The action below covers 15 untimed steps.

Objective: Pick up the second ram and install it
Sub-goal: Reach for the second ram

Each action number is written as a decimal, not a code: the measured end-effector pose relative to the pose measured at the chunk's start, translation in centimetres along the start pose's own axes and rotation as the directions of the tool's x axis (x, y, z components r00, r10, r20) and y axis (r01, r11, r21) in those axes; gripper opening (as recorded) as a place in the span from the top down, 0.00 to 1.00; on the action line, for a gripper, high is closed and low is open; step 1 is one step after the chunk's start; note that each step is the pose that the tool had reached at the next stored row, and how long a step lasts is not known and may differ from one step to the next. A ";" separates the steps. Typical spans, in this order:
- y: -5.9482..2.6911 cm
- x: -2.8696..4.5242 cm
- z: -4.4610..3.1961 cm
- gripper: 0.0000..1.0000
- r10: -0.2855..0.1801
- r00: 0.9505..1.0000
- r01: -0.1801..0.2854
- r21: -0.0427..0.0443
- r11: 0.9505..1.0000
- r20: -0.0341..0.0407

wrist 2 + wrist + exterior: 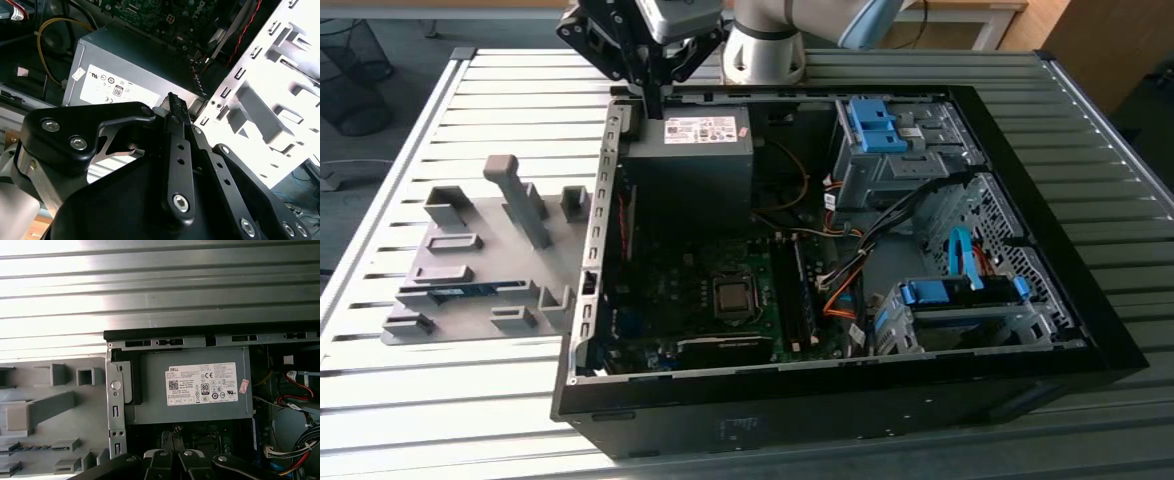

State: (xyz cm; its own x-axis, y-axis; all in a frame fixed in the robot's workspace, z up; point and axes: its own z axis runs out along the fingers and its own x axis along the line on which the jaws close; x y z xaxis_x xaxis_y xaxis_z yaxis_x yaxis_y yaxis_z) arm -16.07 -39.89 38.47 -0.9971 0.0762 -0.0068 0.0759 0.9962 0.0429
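One second ram (459,291) in grey holder (480,228), long axis across exterior view, pincer (650,106) together by power supply (687,170).

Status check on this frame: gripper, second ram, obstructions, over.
Gripper shut, empty, above the power supply. Second ram lying in the grey fixture, apart from gripper. Case wall stands between them.
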 end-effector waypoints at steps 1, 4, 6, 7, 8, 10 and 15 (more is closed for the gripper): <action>-0.01 0.04 0.01 0.89 0.000 1.000 0.000 0.000 1.000 0.000; -0.01 0.15 0.06 0.89 0.000 1.000 0.000 0.000 1.000 -0.002; -0.02 0.23 0.08 0.89 0.000 1.000 0.000 0.000 1.000 -0.002; -0.03 0.27 0.10 0.89 0.000 1.000 0.000 0.000 1.000 -0.003; -0.03 0.31 0.11 0.89 0.000 1.000 0.000 0.000 1.000 -0.003; -0.04 0.39 0.14 0.89 0.000 1.000 0.000 0.000 1.000 -0.004; -0.05 0.61 0.20 0.89 0.000 1.000 0.000 0.000 1.000 -0.005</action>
State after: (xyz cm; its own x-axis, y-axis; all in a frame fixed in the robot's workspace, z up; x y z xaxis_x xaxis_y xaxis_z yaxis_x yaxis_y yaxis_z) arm -16.69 -39.89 38.26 -0.9971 0.0763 -0.0019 0.0761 0.9962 0.0427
